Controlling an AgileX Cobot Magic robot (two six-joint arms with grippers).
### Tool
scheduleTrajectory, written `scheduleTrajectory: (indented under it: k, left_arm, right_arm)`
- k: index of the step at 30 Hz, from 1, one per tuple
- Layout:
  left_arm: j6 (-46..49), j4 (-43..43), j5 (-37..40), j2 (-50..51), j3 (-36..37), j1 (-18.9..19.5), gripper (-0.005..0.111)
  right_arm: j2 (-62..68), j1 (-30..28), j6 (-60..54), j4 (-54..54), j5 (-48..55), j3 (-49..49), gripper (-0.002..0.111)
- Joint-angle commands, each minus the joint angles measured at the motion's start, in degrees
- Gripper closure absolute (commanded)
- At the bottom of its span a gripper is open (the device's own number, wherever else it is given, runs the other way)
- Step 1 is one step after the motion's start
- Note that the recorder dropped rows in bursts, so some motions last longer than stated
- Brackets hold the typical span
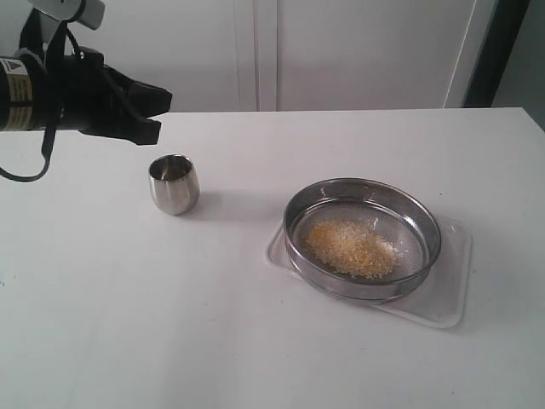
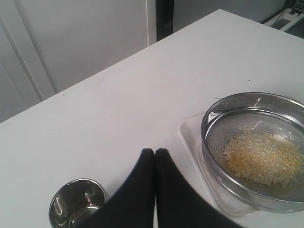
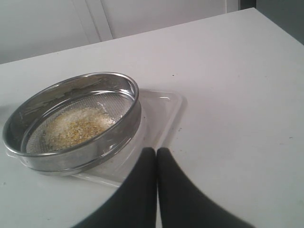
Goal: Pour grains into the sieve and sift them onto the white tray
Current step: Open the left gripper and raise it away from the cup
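Observation:
The round steel sieve sits on the white tray at the right of the table. A heap of yellow and whitish grains lies on its mesh, also visible as grains and grains. My left gripper hovers high at the far left, above and behind the steel cup, shut and empty; its tips are pressed together. My right gripper is shut with nothing in it, near the tray beside the sieve; it is outside the exterior view.
A small rounded steel cup stands upright on the white table, left of the sieve; it looks empty in the left wrist view. White cabinet doors run behind the table's far edge.

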Motion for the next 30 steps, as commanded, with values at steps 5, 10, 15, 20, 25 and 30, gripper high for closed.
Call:
scheduleTrajectory:
  k: [5,10,15,20,25,30]
  left_arm:
    - [-0.5,-11.0,1.5,-1.0,0.3,0.1,0.107]
    - [12.6,-34.6,7.5,-1.0,0.3,-0.2,0.107]
    - [30.6,-54.0,12.6,-1.0,0.3,-0.4,0.107]
    - [50.1,-77.8,33.9,-4.0,0.3,-1.7,0.107]
    - [67.6,-84.3,52.3,-9.1,0.3,-2.0,0.107]
    - [75.4,-87.6,61.3,-16.0,0.3,-2.0,0.107]
  right_arm:
    - [-0.2,-0.1,-0.7,0.0,-0.7,0.3,0.108]
    - [-0.2,-0.1,-0.7,0.0,-0.7,0.3,0.108]
    - [-0.2,-0.1,-0.7,0.0,-0.7,0.3,0.108]
    - [-0.2,-0.1,-0.7,0.0,-0.7,0.3,0.108]
    - [-0.2,-0.1,-0.7,0.0,-0.7,0.3,0.108]
    - [-0.2,-0.1,-0.7,0.0,-0.7,0.3,0.108]
